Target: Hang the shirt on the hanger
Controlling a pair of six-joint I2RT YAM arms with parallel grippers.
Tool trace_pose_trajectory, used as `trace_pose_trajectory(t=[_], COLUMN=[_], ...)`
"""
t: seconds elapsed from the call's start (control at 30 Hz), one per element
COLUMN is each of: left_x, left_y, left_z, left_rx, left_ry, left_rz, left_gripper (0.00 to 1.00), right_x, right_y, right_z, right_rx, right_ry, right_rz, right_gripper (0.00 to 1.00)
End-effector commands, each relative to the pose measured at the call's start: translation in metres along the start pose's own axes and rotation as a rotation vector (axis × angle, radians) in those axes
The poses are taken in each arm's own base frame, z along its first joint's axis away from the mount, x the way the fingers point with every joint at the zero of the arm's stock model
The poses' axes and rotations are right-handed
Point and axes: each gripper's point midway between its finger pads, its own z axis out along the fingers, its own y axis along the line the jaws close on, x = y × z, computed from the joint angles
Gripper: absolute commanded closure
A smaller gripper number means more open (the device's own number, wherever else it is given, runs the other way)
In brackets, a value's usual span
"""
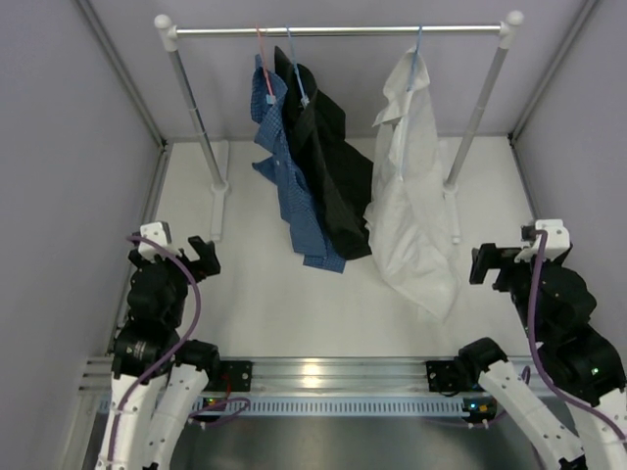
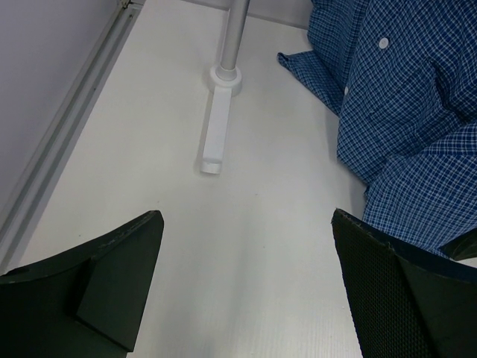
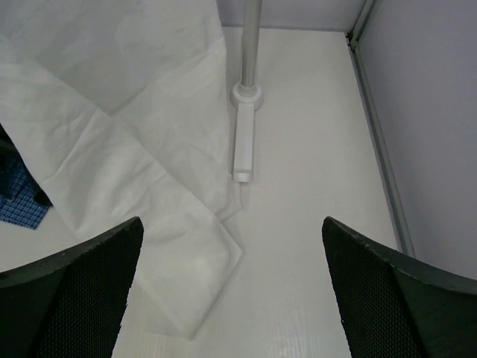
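The white shirt [image 1: 411,186] hangs from the rail on the light-blue hanger [image 1: 415,51], whose hook and neck show above the collar. Its lower hem trails onto the table [image 3: 127,186]. My left gripper [image 1: 201,257] is open at the near left, above bare table, with nothing between its fingers [image 2: 246,224]. My right gripper [image 1: 487,264] is open at the near right, a short way right of the shirt's hem, and holds nothing [image 3: 232,227].
A blue checked shirt [image 1: 284,176] on a red hanger [image 1: 263,59] and a black shirt [image 1: 328,166] on a blue hanger [image 1: 294,64] hang left on the rail [image 1: 338,30]. Rack posts and feet [image 2: 220,123] [image 3: 244,127] stand on either side. Grey walls enclose the table.
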Motion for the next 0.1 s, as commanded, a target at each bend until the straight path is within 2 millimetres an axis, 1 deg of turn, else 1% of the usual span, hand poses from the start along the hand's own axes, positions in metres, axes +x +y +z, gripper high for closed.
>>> trace_pose_trajectory(t=[0.0, 0.07], left_x=[-0.0032, -0.0040], left_y=[-0.0060, -0.0063], left_z=[0.0040, 0.0035], left_rx=[0.023, 0.025], left_ry=[-0.008, -0.012], left_rz=[-0.010, -0.011], left_gripper=[0.02, 0.02], right_x=[-0.0157, -0.0173], right_y=[0.0019, 0.0029], right_z=[0.0101, 0.0114], right_rx=[0.016, 0.015], right_ry=[-0.045, -0.049], right_rz=[0.026, 0.031], right_gripper=[0.01, 0.01])
